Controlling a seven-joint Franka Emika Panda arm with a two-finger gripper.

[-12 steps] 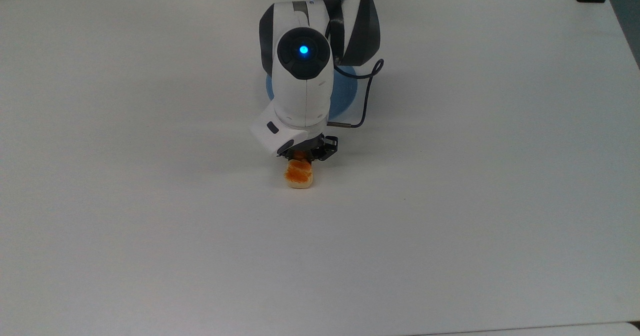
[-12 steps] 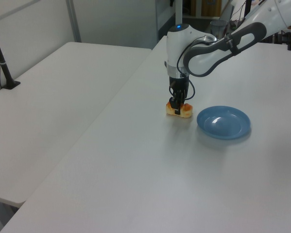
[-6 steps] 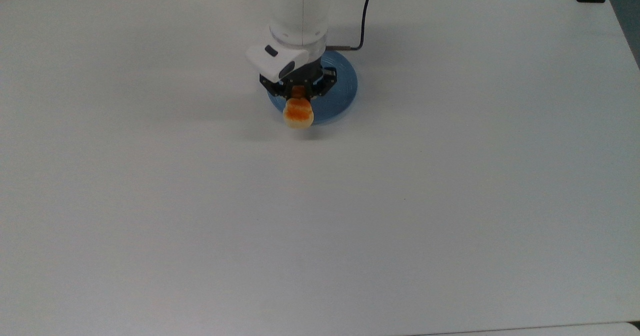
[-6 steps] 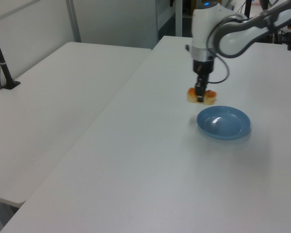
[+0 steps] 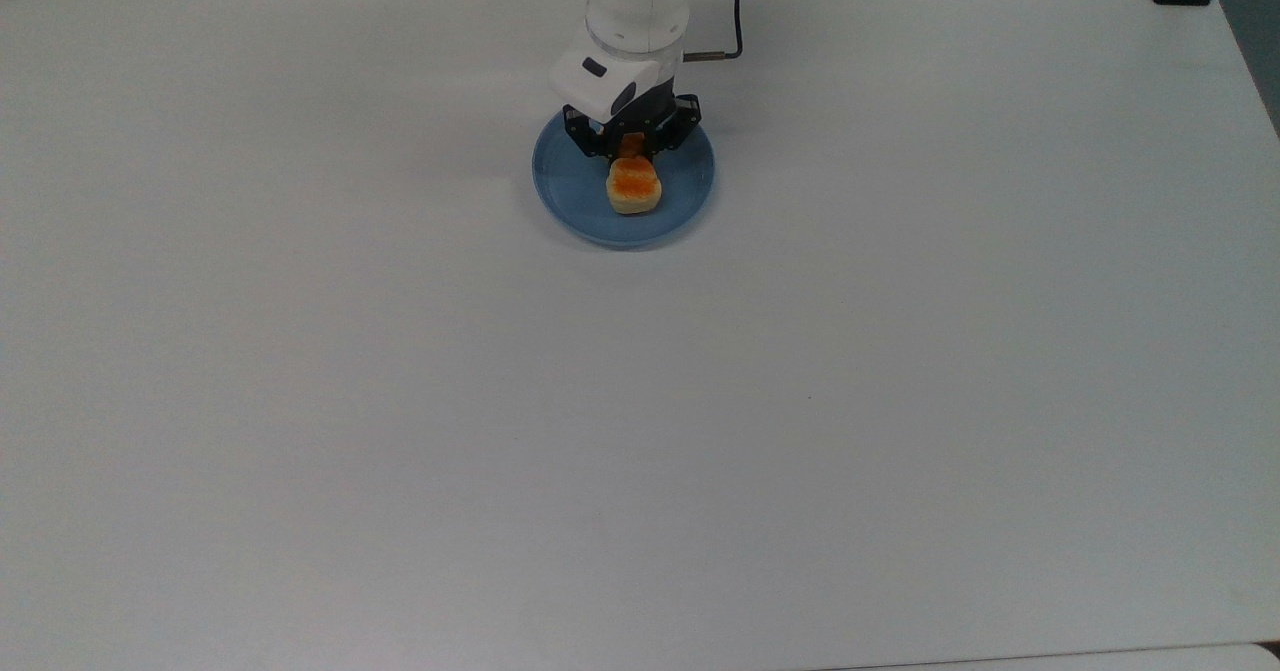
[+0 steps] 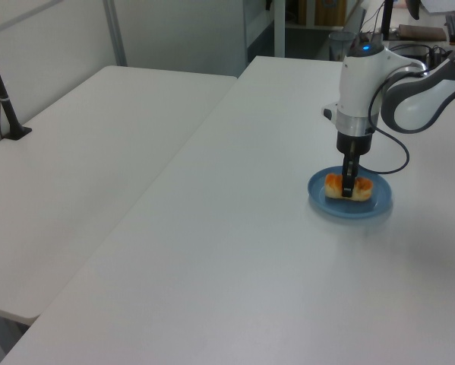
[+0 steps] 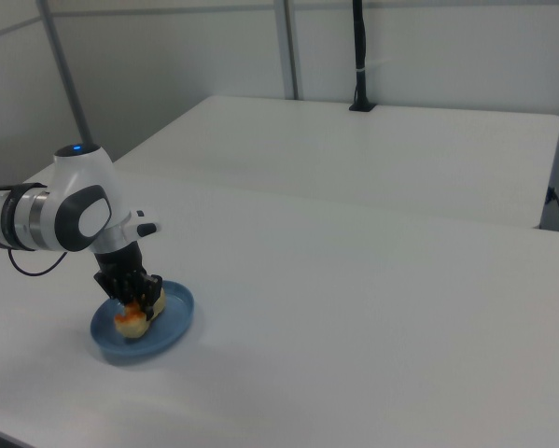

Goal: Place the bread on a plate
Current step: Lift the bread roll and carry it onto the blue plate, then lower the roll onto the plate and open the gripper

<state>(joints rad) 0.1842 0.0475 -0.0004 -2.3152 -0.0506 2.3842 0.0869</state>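
The light-blue plate (image 5: 680,201) lies near the table's far edge in the top view. The bread (image 5: 633,187), orange-brown on top with pale sides, sits low inside it. My gripper (image 5: 631,159) points straight down and is shut on the bread across its middle. In the left view the black fingers (image 6: 348,185) straddle the bread (image 6: 334,185) on the plate (image 6: 371,209). In the right view the gripper (image 7: 137,301) holds the bread (image 7: 130,322) in the plate (image 7: 172,329); the bread touches the plate.
The white table (image 5: 640,401) stretches wide in front of the plate. A second white table (image 6: 98,152) stands beside it, with a black post (image 6: 3,103) clamped at its edge. A black cable (image 5: 735,11) hangs by the arm's wrist.
My gripper lifted the bread off the table, carried it toward the top view's upper edge over the plate, then lowered it into the plate. It stays shut on the bread.
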